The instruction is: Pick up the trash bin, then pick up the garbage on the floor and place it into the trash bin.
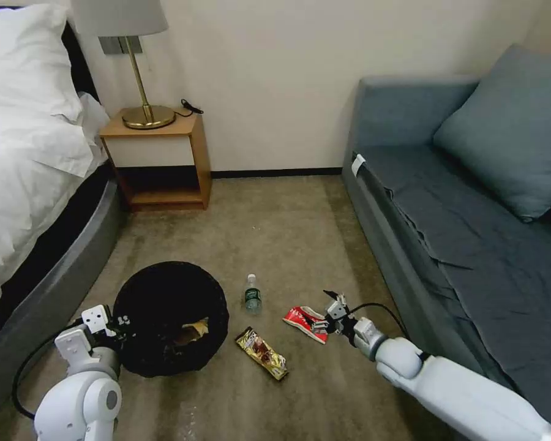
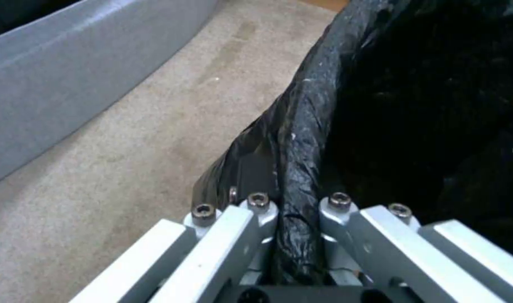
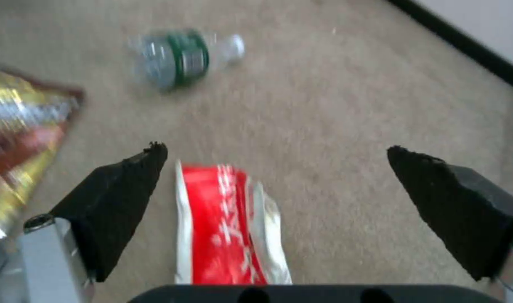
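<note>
1. Bedroom, hotel-like or home.
2. Bed (image 1: 24,159) with white sheets and pillow (image 1: 24,55) on the left.
3. Wooden nightstand (image 1: 159,159) against the wall, brass lamp (image 1: 134,61) on top.
4. Grey-blue sofa (image 1: 459,220) with cushion (image 1: 514,128) on the right.
5. Beige carpet (image 1: 288,226), cream wall (image 1: 275,73) with dark baseboard.

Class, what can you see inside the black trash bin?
Inside the trash bin, a black liner and one brownish crumpled wrapper show. The dark liner hides anything deeper. The left end effector grips the rim.
</note>
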`<state>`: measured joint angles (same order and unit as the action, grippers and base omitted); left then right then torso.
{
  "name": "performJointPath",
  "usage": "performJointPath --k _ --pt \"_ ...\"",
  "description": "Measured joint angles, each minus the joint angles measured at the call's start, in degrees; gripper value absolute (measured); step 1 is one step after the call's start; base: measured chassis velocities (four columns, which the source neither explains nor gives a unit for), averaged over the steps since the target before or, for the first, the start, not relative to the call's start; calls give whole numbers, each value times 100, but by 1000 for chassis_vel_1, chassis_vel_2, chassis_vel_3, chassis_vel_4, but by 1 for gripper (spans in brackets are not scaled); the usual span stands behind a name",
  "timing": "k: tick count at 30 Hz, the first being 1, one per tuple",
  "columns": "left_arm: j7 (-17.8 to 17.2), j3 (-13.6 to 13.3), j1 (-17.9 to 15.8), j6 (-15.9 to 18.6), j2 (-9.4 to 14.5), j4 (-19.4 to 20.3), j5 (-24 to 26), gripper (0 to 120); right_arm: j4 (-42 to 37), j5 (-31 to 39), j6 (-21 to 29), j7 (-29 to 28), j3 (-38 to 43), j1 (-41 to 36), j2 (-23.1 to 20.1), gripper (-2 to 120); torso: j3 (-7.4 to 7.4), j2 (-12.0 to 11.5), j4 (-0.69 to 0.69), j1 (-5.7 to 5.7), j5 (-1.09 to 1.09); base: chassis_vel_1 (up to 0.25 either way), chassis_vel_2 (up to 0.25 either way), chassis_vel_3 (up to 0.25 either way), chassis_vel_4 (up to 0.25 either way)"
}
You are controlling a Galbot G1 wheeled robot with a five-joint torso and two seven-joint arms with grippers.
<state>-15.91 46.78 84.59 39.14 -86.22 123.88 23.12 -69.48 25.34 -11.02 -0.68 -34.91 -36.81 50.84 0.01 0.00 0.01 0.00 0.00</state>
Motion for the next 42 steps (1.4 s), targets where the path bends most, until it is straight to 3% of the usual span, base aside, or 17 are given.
performJointPath --k 7,19,27,29,42 --pt "7 30 46 -14 -4 1 -10 3 1381 -225 -413 249 -435 321 421 100 0 0 -1 0 1 0 0 0 0" --pt "23 25 28 -44 -9 -68 -70 3 2292 -353 -682 449 -493 413 907 99 0 0 -2 0 -1 0 0 0 0" --pt "42 -9 29 -71 -18 -93 -146 3 2502 -343 -690 474 -532 395 1204 67 -1 0 -1 0 0 0 0 0 0" --pt "44 -11 32 -75 -18 -94 -153 3 2519 -333 -686 476 -534 396 1224 64 0 0 -1 0 0 0 0 0 0" --pt "55 -28 85 -119 -23 -72 -180 3 2716 -353 -639 500 -484 384 1348 12 -1 0 -1 0 0 0 0 0 0"
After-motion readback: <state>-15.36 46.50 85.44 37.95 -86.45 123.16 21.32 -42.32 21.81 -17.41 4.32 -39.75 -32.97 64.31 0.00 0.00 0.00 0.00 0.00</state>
